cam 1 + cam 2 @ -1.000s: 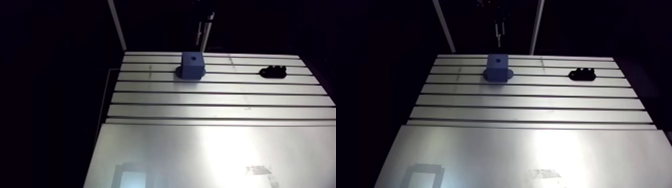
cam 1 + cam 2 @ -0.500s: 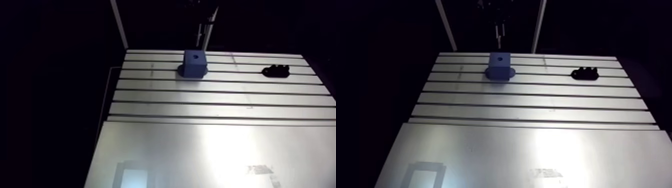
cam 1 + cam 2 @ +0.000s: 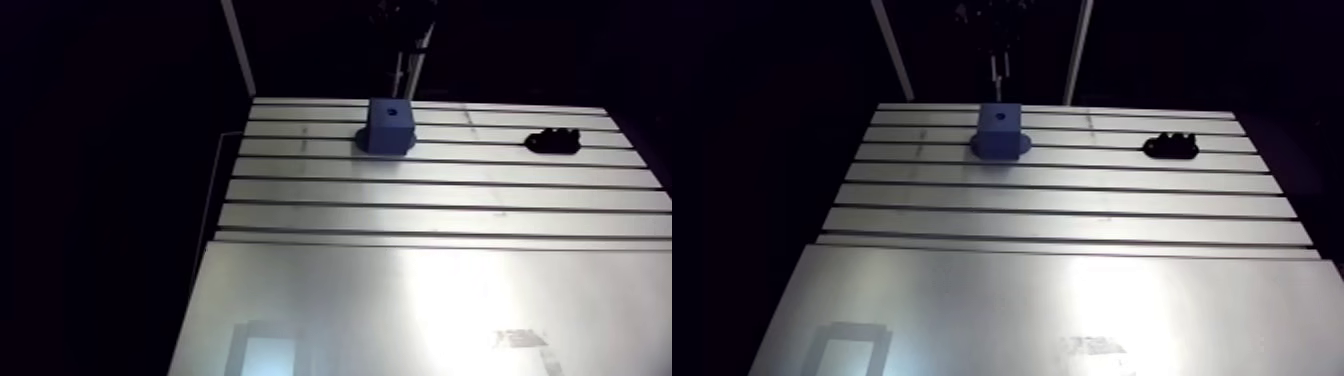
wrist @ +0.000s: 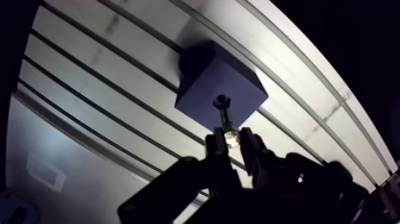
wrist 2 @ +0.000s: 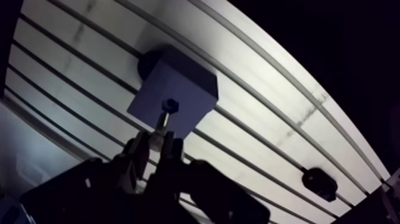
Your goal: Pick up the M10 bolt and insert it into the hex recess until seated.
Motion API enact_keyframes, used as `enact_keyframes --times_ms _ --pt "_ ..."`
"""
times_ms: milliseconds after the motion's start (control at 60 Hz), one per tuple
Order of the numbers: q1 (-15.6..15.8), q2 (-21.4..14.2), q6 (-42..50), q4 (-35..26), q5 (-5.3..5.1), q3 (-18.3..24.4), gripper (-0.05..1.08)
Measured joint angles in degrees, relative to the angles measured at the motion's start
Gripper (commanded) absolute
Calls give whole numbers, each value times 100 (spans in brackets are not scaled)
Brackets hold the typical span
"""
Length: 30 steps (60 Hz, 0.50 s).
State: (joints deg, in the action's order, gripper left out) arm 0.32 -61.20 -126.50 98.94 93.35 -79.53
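The jaws are closed narrowly on the head of the M10 bolt (image 4: 227, 121), with the shank projecting ahead of them. The shank tip lines up with the hex recess (image 4: 221, 99) in the top of the blue block (image 4: 199, 83) on the bench (image 4: 89, 77). Entry cannot be confirmed. A black part (image 5: 319, 182) lies well apart, to the right of the block.

Place: robotics lab test bench, the one I work at. Evidence, by item:
1. Slotted aluminium table (image 3: 430, 190): parallel T-slots running across it, bare machined metal. My work surface.
2. Smooth metal plate (image 3: 972, 300): 6 o'clock end, butting the slotted part.
3. Blue fixture block (image 3: 389, 126): flanged base, hole in its top face, standing at 12 o'clock.
4. Small black part (image 3: 553, 141): 2 o'clock, well apart from the block.
5. Pale frame upright (image 3: 893, 50): 11 o'clock, at the far edge; second upright (image 3: 1077, 55) at 1 o'clock.
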Motion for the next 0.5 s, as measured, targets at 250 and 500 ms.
enact_keyframes --times_ms 250,500 --pt "-1 27 4 29 15 -82 107" --pt "2 36 7 62 14 -140 107"
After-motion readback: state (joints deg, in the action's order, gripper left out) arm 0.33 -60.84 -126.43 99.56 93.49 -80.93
